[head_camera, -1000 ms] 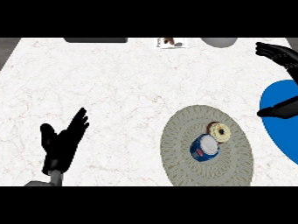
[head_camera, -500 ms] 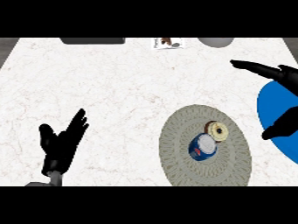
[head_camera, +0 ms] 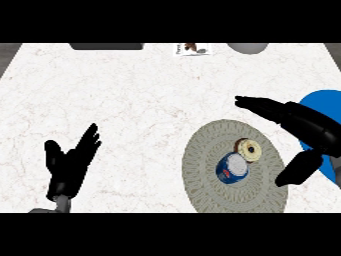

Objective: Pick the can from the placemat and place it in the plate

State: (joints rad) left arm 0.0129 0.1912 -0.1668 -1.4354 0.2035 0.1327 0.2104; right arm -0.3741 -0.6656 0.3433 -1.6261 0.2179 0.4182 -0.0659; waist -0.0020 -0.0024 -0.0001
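Two hands show in the head view, and neither holds anything. The right hand (head_camera: pixel 306 131) hangs spread wide at the right side of the round grey placemat (head_camera: pixel 202 185), fingers stretched out above its far edge and thumb hanging low beside its right rim, a shape that looks made ready to close round the can (head_camera: pixel 233 167). That blue can stands upright near the middle of the placemat, pale end up, touching or just beside a small ring-shaped pastry (head_camera: pixel 248 149). The blue plate (head_camera: pixel 335 102), where the can is meant to go, sits just beside the placemat on the right, partly hidden under the right forearm. The left hand (head_camera: pixel 69 162) rests near the lower left, fingers straight and up, well apart from everything on the white marble counter (head_camera: pixel 129 100).
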